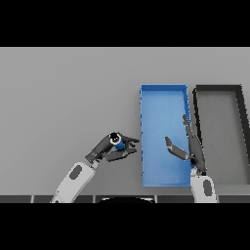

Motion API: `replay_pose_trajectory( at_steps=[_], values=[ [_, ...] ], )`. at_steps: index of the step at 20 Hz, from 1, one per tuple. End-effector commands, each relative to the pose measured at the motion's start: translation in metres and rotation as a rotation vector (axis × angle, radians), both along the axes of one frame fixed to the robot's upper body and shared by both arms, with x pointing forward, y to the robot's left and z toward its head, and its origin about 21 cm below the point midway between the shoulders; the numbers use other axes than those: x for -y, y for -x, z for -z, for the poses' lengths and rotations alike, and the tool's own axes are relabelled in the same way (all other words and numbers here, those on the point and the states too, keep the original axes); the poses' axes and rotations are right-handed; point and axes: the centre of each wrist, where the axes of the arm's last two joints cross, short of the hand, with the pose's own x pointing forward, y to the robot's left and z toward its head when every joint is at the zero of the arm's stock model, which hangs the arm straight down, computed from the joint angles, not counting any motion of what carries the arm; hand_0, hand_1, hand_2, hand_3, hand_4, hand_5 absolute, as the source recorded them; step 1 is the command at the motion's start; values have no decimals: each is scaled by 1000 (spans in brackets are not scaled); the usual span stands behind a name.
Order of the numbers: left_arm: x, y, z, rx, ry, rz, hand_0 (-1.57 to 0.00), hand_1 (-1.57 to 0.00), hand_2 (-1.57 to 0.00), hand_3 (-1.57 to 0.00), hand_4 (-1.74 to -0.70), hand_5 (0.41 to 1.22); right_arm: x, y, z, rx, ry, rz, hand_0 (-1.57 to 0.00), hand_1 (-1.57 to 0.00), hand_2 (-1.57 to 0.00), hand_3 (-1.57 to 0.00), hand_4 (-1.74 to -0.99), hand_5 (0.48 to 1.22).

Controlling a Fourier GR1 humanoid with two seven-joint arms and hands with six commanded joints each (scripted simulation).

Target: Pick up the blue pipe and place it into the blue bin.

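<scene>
Head view, and there's the blue pipe [117, 141], held in the left hand [110, 148], its dark round end facing up toward us and just a sliver of blue body showing below it. The fingers and thumb of that hand curl round the pipe, fingertips pointing toward the blue bin [163, 93]. Hand and pipe sit above the grey table [63, 97], just left of the bin's left wall and near its front half, not over the bin. The bin itself is a long rectangular tray with its short sides near and far, nothing visible inside. Over on its right side, the right hand [188, 149] stands open, fingers straight, thumb spread out over the bin's floor, fingers reaching up along the right wall. Just beside the bin, further right, lies 1 dark grey bin [242, 112] of about the same shape.
</scene>
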Motion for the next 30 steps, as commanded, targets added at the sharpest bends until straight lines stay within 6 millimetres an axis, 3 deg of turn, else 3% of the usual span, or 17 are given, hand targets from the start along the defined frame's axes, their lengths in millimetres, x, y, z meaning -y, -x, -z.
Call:
replay_pose_trajectory(
  at_steps=[1,2,7,11,13,16,18,20,26,30],
  values=[
    [2,0,-4,12,2,14,-1554,-1556,-1558,-1558,-1465,1215,1,2,3,0,3,-3,1,1,1,1,-1184,643],
    [9,0,-8,11,-1,33,-1557,-1559,-1561,-1560,-1466,1217,2,-2,-1,2,5,1,1,1,1,1,-1176,643],
    [11,4,-23,30,-12,56,-1566,-1567,-1568,-1568,-1467,1220,6,3,4,14,11,-1,1,1,1,1,-1151,643],
    [10,1,-19,15,-36,49,-1569,-1569,-1570,-1570,-1466,1220,-9,45,6,78,30,126,1,1,1,1,-1138,643],
    [7,0,-19,28,-32,45,-1570,-1570,-1570,-1570,-1466,1220,-21,71,1,92,50,236,1,1,1,1,-1188,643],
    [14,4,-16,21,-27,66,-1570,-1570,-1571,-1571,-1467,1220,-29,91,-11,127,55,295,1,1,-20,1,-1187,642],
    [11,4,-18,24,-27,66,-1571,-1571,-1571,-1571,-1467,1221,-29,90,-22,167,-80,196,1,-12,-67,0,-1198,641],
    [8,3,-20,24,-19,68,-1571,-1571,-1571,-1571,-1467,1221,-26,89,-35,59,-143,77,1,-25,-106,-1,-1209,609],
    [11,3,-21,20,-42,73,-1571,-1571,-1571,-1571,-1467,1221,-34,52,-89,5,-127,-249,1,-9,-104,0,-1255,560],
    [15,-1,-22,23,-63,69,-1571,-1571,-1571,-1571,-1467,1221,-61,37,-124,12,-16,-408,1,-3,-66,1,-1291,558]
  ],
)
